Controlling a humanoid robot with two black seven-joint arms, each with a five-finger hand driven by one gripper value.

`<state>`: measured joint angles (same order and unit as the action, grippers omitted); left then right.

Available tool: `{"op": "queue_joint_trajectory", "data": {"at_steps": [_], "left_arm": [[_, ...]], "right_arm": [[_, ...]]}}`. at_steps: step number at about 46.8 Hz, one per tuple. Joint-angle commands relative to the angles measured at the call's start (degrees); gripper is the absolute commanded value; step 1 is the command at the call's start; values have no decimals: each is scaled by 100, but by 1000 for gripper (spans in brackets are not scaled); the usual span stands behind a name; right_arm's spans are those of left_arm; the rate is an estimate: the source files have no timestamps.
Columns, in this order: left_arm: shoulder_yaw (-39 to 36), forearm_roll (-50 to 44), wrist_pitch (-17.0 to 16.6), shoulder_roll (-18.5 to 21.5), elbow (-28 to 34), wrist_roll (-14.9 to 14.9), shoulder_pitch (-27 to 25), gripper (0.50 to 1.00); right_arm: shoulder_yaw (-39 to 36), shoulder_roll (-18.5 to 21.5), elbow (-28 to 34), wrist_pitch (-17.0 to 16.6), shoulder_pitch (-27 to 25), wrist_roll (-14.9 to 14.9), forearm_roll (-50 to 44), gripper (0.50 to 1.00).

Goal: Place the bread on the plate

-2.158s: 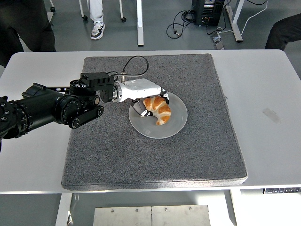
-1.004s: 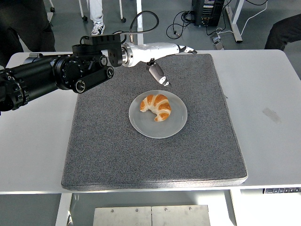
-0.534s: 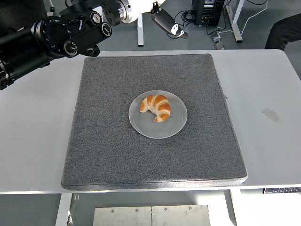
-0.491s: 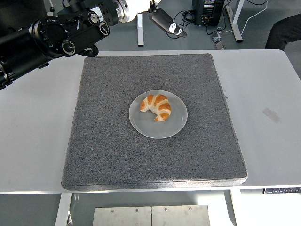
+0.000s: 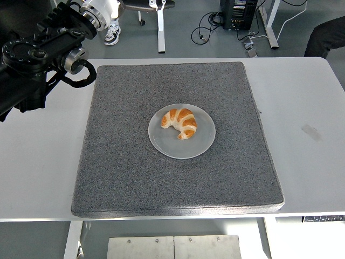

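Bread (image 5: pixel 180 123) was found resting on the plate (image 5: pixel 200 145), task seemingly done, left hand's state untellable.

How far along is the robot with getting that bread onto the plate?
It looks finished. The croissant lies on the grey plate in the middle of the dark mat, with nothing touching it. The left arm is up at the top left corner, away from the plate, and its hand runs out of the picture, so its state can't be told. Nothing seems left to do.
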<state>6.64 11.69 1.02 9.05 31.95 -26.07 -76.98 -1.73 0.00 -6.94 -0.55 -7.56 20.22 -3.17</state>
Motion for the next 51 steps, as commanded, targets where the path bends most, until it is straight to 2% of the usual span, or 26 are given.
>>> {"op": "queue_joint_trajectory", "data": {"at_steps": [1,10,24,35,51], "left_arm": [[459,-8,-14,61,4,-4,288,984],[1611,-122,-14,9,4,-4,807,984],[2192,-931,-32,-150,-127,-48,1449,986],[3264,-1090,30,-176,-198,-56,1853,984],[3396,-1238,21,-352,-453,-56,1889,984]], "right_arm": [[-2,0,-9,-15,0,-1,0,1000],[-2,0,-9,-7,0,-1,0,1000],[-2,0,-44,-24,-17,-1,0,1000],[6,0,-9,-7,-26,-1,0,1000],[6,0,0,2,-35,-1,0,1000]]}}
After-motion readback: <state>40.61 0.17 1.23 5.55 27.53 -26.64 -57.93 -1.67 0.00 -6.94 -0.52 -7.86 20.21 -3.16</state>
